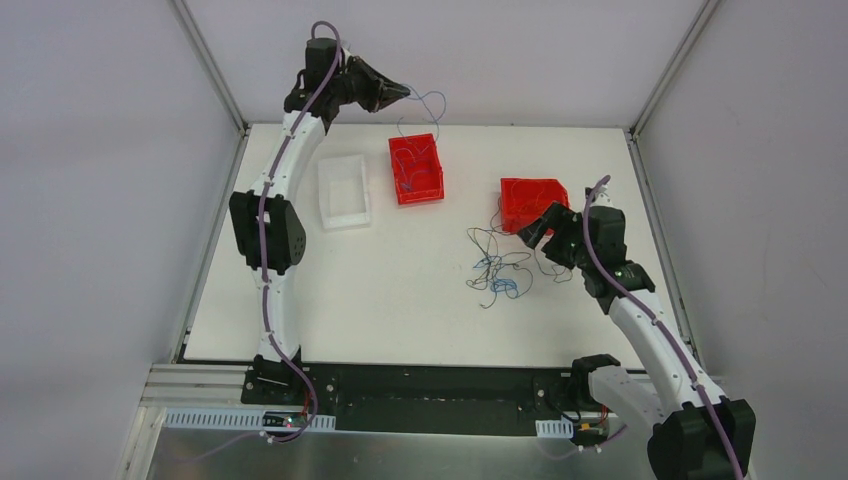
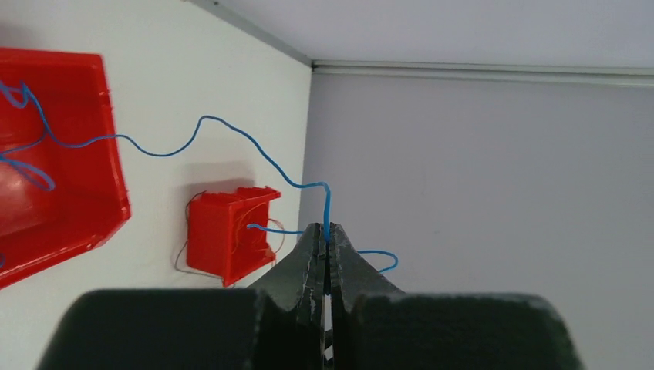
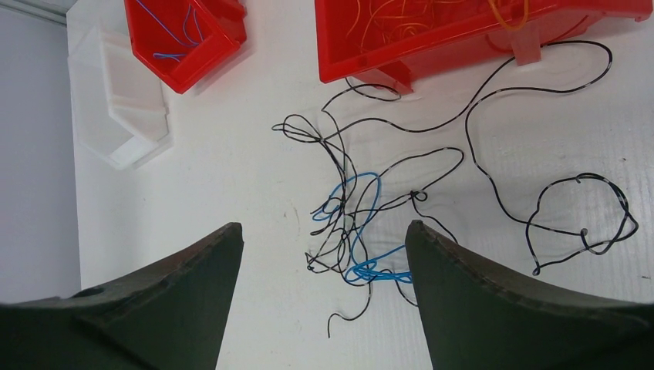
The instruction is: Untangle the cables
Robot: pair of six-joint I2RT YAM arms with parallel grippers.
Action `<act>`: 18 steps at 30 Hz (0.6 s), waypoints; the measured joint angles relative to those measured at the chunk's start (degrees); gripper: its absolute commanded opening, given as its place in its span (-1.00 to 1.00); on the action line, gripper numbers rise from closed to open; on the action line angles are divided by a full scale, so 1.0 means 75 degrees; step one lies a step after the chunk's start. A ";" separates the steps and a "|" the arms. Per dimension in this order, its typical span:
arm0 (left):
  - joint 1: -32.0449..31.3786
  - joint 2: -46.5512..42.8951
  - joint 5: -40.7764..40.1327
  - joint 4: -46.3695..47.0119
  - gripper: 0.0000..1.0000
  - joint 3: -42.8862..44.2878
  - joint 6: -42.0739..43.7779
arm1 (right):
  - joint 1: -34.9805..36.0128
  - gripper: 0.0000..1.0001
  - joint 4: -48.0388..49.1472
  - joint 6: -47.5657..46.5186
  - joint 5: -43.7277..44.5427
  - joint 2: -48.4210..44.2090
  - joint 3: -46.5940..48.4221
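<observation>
My left gripper (image 1: 406,92) is raised at the far edge of the table, above the middle red bin (image 1: 416,168). It is shut (image 2: 327,231) on a thin blue cable (image 2: 202,119). That cable droops from the jaws down into the red bin (image 2: 69,185), where more blue wire lies. A loose tangle of black and blue cables (image 1: 497,272) lies on the white table. My right gripper (image 1: 536,240) hovers just right of it, open (image 3: 322,227) and holding nothing. The tangle's blue loops (image 3: 376,271) lie on the table, clear of its fingers (image 3: 193,285).
A second red bin (image 3: 463,38) holding orange wires stands behind the tangle, and black strands (image 3: 586,223) trail off to its right. A white bin (image 1: 343,192) stands left of the middle red bin. Grey walls enclose the table.
</observation>
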 measured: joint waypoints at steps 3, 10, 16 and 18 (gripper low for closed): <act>0.0000 0.0000 0.0047 -0.0050 -1.00 -0.0621 0.0067 | 0.0000 0.61 0.0009 0.0000 -0.0012 -0.0073 -0.0026; -0.0006 -0.0172 0.0227 -0.0070 -1.00 -0.1329 0.0289 | 0.0000 0.61 0.0035 0.0012 -0.0038 -0.0117 -0.0125; -0.0090 -0.0909 0.0184 -0.0087 -1.00 -0.1798 0.0536 | 0.0000 0.62 0.0052 0.0058 -0.0044 -0.0125 -0.0125; -0.0157 -0.1279 0.0181 -0.0093 -1.00 -0.1935 0.0667 | 0.0000 0.62 0.0052 0.0061 -0.0044 -0.0128 -0.0125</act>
